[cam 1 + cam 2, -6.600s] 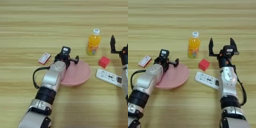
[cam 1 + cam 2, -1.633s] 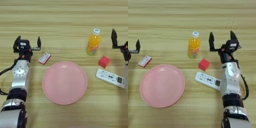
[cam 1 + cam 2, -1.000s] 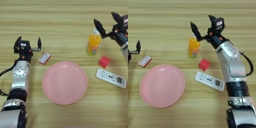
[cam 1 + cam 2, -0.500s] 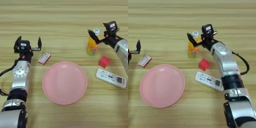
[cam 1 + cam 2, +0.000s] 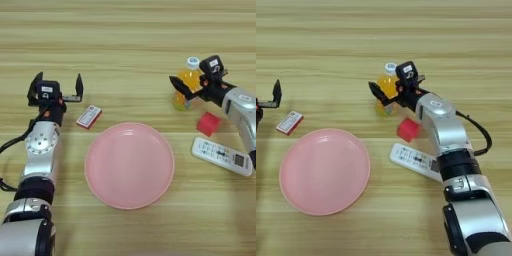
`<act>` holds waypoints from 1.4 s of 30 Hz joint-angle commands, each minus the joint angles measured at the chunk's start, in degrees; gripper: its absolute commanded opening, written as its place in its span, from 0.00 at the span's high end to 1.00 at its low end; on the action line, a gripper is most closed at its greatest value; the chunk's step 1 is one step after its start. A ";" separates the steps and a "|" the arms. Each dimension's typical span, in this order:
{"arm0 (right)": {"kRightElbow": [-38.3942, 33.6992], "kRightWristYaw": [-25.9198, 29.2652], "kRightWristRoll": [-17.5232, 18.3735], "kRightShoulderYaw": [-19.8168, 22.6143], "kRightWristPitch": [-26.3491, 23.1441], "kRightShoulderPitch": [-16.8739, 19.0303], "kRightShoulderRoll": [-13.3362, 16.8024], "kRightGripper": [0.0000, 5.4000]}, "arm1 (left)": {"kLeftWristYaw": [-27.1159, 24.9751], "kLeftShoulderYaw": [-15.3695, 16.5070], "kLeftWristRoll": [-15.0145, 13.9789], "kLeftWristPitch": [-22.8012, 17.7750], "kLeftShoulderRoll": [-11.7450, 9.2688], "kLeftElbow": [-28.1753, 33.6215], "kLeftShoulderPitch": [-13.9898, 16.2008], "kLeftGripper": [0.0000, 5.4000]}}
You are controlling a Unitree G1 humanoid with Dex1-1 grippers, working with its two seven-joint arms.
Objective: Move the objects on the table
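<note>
My right claw (image 5: 387,96) straddles the small orange drink bottle (image 5: 386,84), fingers spread; I should close low and squarely

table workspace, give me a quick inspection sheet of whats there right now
surface: wooden table, light brown with horizontal grain.
job's things: pink plate flat near the middle; red-and-white box lying beyond its left rim, apart from it; orange bottle with white cap, upright at the right.
clutter: red cube and white remote, both right of the plate.
grippers: left gripper open, hovering left of the box, holding nothing. right gripper at the bottle, jaws spread to either side of it; whether they touch it cannot be told.
cables: black cable along the right arm, another beside the left arm.
surroundings: nothing seen beyond the table.
</note>
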State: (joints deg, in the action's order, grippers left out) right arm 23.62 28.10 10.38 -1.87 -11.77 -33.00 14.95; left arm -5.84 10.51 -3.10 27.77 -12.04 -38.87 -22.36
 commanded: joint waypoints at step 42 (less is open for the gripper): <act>-35.61 14.72 9.31 -4.11 -1.60 7.86 0.49 0.34 | 0.39 -0.29 0.13 0.34 0.19 -1.14 -0.84 0.00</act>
State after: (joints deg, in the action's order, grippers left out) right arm -6.45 38.59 16.32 -4.44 -13.94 -26.52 14.58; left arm -5.62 10.44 -2.87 27.90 -11.97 -39.67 -22.44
